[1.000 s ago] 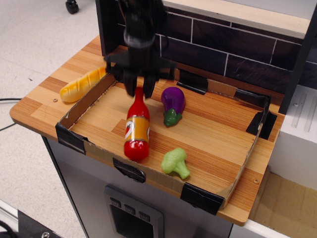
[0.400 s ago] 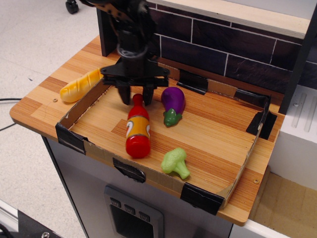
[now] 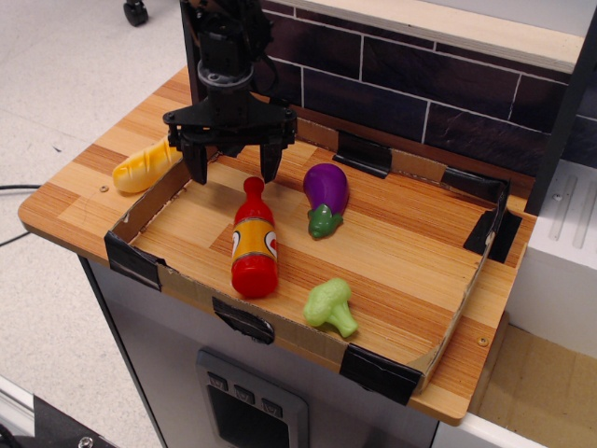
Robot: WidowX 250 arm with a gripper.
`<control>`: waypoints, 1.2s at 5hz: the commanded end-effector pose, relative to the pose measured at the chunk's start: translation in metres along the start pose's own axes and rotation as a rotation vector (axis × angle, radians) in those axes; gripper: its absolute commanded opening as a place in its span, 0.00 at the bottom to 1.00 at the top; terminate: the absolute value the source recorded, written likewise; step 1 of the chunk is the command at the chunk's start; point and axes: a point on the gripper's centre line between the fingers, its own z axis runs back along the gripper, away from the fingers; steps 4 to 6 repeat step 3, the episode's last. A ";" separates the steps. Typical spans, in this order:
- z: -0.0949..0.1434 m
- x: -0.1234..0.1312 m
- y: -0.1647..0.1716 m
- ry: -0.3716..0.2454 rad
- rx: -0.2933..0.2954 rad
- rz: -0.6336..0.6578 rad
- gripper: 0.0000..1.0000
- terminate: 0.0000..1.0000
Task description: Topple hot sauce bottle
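The hot sauce bottle (image 3: 254,243) is in the left half of the cardboard tray (image 3: 448,327), with its red cap pointing toward the brick wall (image 3: 410,89) and its wide base toward the front edge; it lies on its side. A second ago the gripper (image 3: 231,166) sat right over the cap with its fingers on either side of the neck; now it has drawn back up and to the left, its fingers spread well apart and holding nothing, hovering just behind the bottle's top and clear of it. The bottle has shifted slightly left with that move and is already lying on its side, so no toppling remains to be done. Just right of the bottle lies a purple eggplant (image 3: 326,196), near enough that a roll to the right might strike it. A green broccoli (image 3: 330,306) rests nearer the front edge, and a yellow bread loaf (image 3: 145,166) lies outside the tray on the wooden table (image 3: 70,201).
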 end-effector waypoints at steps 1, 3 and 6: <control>0.063 0.013 -0.008 -0.080 -0.052 -0.024 1.00 0.00; 0.063 0.013 -0.008 -0.080 -0.052 -0.024 1.00 1.00; 0.063 0.013 -0.008 -0.080 -0.052 -0.024 1.00 1.00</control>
